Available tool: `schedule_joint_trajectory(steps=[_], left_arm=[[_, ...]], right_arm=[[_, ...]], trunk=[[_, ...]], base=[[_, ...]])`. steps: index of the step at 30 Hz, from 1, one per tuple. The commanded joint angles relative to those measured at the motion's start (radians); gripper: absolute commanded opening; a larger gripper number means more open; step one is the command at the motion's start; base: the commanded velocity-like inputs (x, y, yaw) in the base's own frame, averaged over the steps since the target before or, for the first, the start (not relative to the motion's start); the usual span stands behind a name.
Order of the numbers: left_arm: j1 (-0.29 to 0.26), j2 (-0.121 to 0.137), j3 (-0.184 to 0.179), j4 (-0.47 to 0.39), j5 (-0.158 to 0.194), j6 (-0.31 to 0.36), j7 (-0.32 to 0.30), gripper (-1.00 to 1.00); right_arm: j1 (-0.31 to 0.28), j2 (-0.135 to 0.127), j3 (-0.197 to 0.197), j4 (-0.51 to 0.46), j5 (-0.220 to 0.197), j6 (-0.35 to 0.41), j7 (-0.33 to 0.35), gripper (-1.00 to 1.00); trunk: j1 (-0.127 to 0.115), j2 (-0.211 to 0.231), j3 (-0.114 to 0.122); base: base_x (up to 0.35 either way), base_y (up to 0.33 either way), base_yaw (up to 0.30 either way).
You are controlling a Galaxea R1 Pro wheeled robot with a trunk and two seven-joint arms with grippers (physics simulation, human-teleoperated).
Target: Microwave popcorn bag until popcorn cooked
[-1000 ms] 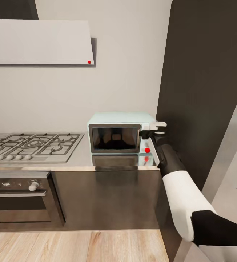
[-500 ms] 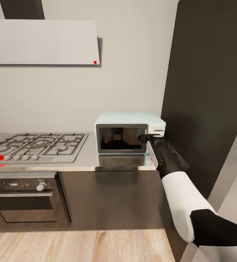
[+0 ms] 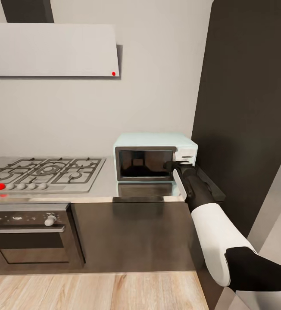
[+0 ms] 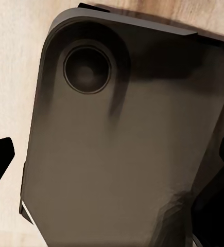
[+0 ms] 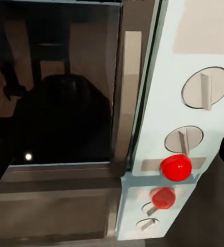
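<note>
The microwave point(image 3: 154, 157) sits on the countertop point(image 3: 106, 189) against the grey wall, directly ahead of the right gripper point(image 3: 174, 164), its door shut. The gripper's tips are at the seam between the dark-framed glass door point(image 3: 145, 163) and the white knob panel point(image 3: 186, 153), touching or nearly touching the front; whether its fingers are spread or closed cannot be told. In the right wrist view the door glass point(image 5: 55, 87) lies to one side of the hand and the panel to the other, with two knobs point(image 5: 205, 88) and a red light point(image 5: 175, 167) close by, mirrored in the shiny countertop. Farther from the hand along the countertop is the gas hob point(image 3: 41, 172), the oven point(image 3: 28, 234) beneath it and the white hood point(image 3: 50, 49) above. A tall dark cabinet point(image 3: 248, 107) stands just beyond the microwave's panel side. The left wrist view shows a dark grey robot base point(image 4: 127, 139) over pale wood floor point(image 4: 9, 77).
</note>
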Motion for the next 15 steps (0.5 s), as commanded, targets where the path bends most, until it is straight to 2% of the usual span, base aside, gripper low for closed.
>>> schedule_joint_trajectory(steps=[1, 5, 7, 9, 15], left_arm=[[0.000, 0.000, -0.001, 0.000, 0.007, -0.002, -0.001, 1.00], [0.000, 0.000, -0.001, 0.000, 0.007, -0.002, -0.001, 1.00], [0.000, 0.000, -0.001, 0.000, 0.007, -0.002, -0.001, 1.00], [0.000, 0.000, -0.001, 0.000, 0.007, -0.002, -0.001, 1.00], [0.000, 0.000, -0.001, 0.000, 0.007, -0.002, -0.001, 1.00]], right_arm=[[0.000, 0.000, 0.000, -0.001, 0.009, 0.006, 0.001, 1.00], [0.000, 0.000, 0.000, 0.004, 0.000, -0.045, 0.022, 1.00], [0.000, -0.010, 0.000, 0.031, 0.002, -0.087, 0.083, 1.00], [0.000, -0.021, 0.000, 0.050, 0.004, -0.114, 0.111, 1.00], [-0.001, -0.028, 0.000, 0.098, 0.009, -0.153, 0.121, 1.00]], trunk=[[0.000, -0.001, -0.001], [0.000, -0.001, -0.001], [0.000, -0.001, -0.001], [0.000, -0.001, -0.001], [0.000, -0.001, -0.001]], base=[[0.000, 0.000, 0.000], [0.000, 0.000, 0.000], [0.000, 0.000, 0.000], [0.000, 0.000, 0.000], [0.000, 0.000, 0.000]])
